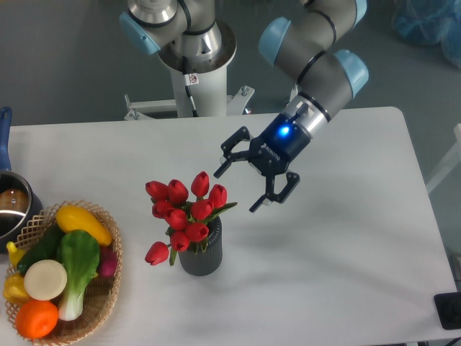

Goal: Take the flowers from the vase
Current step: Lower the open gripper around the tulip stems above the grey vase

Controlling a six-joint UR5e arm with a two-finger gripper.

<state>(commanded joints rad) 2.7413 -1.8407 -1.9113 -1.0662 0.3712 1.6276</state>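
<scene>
The flowers [184,213], a bunch of red tulip buds with green leaves, stand in the dark grey ribbed vase [201,254] near the table's front middle. My gripper [239,187] hangs in the air to the upper right of the bunch, a short way off and apart from it. Its jaws are spread wide and hold nothing. One fingertip [220,169] points toward the topmost buds, the other [258,206] is lower right.
A wicker basket [109,288] of colourful vegetables sits at the front left. A metal pot [14,205] with a blue handle is at the left edge. The robot's base [194,50] stands behind the white table [346,238].
</scene>
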